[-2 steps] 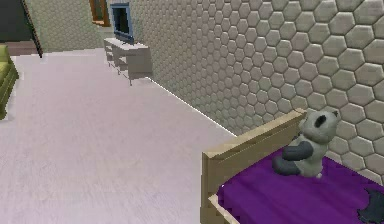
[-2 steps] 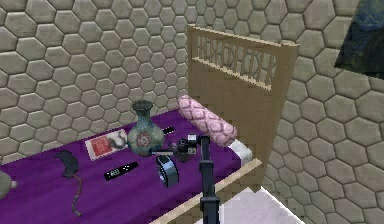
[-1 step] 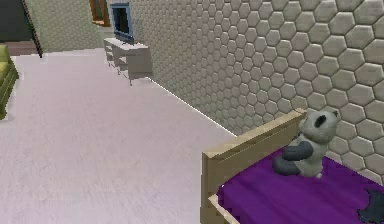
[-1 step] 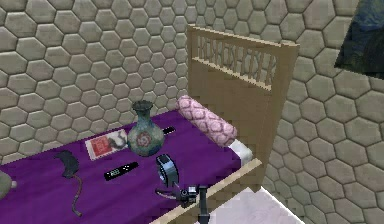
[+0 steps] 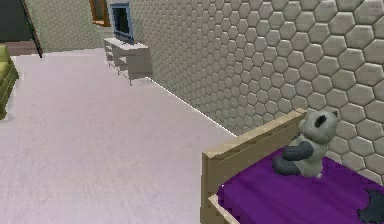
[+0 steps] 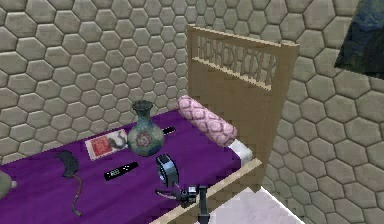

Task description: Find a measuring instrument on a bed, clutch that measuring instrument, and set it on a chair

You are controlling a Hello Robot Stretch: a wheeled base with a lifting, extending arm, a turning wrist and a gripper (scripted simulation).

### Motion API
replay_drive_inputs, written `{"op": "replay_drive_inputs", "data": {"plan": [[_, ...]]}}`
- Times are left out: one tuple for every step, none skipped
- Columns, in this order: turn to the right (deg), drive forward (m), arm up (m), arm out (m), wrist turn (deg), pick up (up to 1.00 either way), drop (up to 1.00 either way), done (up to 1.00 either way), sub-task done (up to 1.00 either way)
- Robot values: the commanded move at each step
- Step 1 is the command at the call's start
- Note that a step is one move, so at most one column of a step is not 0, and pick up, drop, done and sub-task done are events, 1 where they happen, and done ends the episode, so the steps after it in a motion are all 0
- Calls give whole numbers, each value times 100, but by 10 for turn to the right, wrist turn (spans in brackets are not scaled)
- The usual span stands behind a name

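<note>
On the bed point(image 6: 240, 88), a small dark round thing with a pale face point(image 6: 167, 168) stands on its edge on the purple cover, close to the near edge. I judge it to be the measuring instrument, perhaps a watch. The claw point(image 6: 183, 191) is just right of it, low at the bed's edge, probably placed so for the pick. I cannot tell if it is spread or pressed together, nor if it holds anything. A vase point(image 6: 145, 130) stands upright just beyond the thing, where a careless reach might knock it.
</note>
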Motion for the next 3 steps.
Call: {"op": "replay_drive_inputs", "data": {"plan": [[0, 0, 10, 0, 0, 0, 0, 0, 0], [0, 0, 50, 0, 0, 0, 0, 0, 0], [0, 0, 4, 0, 0, 0, 0, 0, 0]]}}
